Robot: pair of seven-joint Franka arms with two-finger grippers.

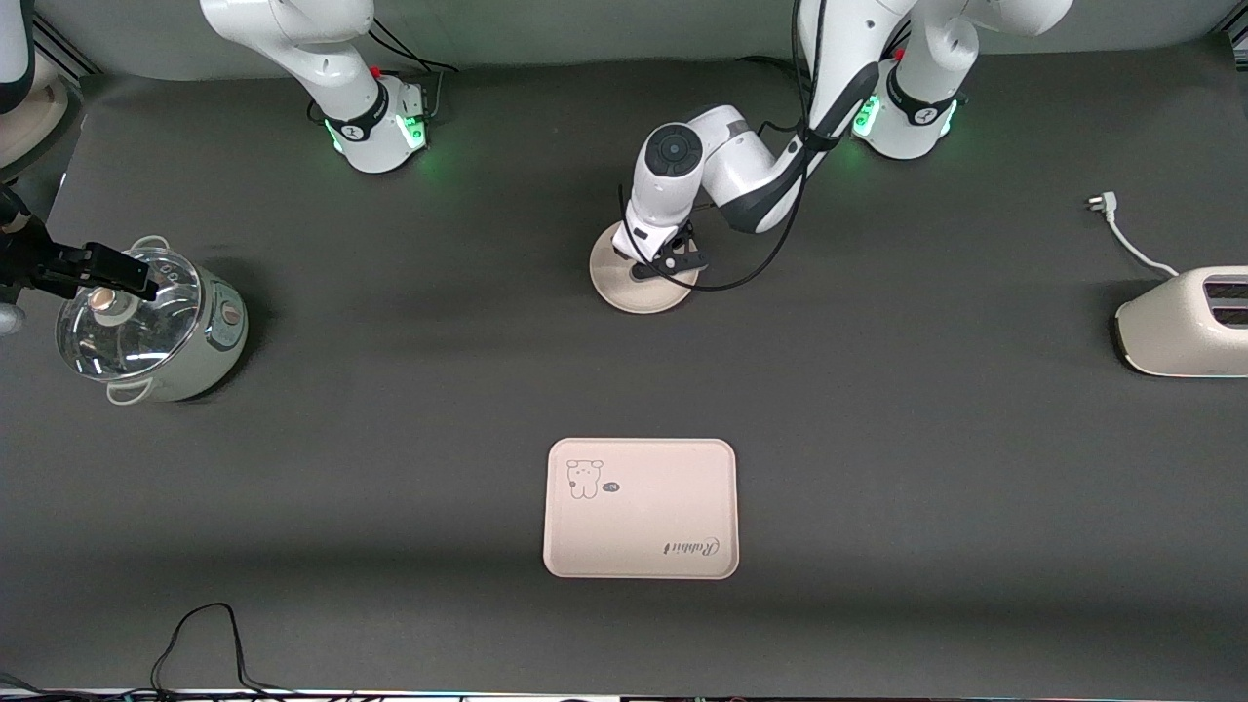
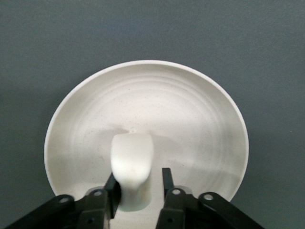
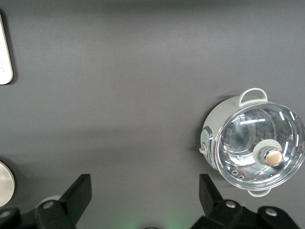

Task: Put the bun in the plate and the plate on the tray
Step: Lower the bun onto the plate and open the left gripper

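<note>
The round cream plate point(image 1: 624, 294) lies on the dark table, farther from the front camera than the tray point(image 1: 641, 508). My left gripper point(image 1: 668, 261) is low over the plate. In the left wrist view the off-white bun point(image 2: 132, 162) rests on the plate point(image 2: 190, 109) between my left gripper's point(image 2: 140, 178) fingers. One finger touches the bun and the other stands a little apart from it, so the jaws are open. My right gripper point(image 1: 132, 276) waits high up, open and empty point(image 3: 144, 185). The tray's corner point(image 3: 4, 52) shows in the right wrist view.
A pale green pot with a glass lid point(image 1: 156, 327) stands toward the right arm's end, also in the right wrist view point(image 3: 257, 145). A cream toaster point(image 1: 1185, 322) with its plug cord point(image 1: 1121, 234) sits toward the left arm's end. A black cable point(image 1: 205, 634) loops at the front edge.
</note>
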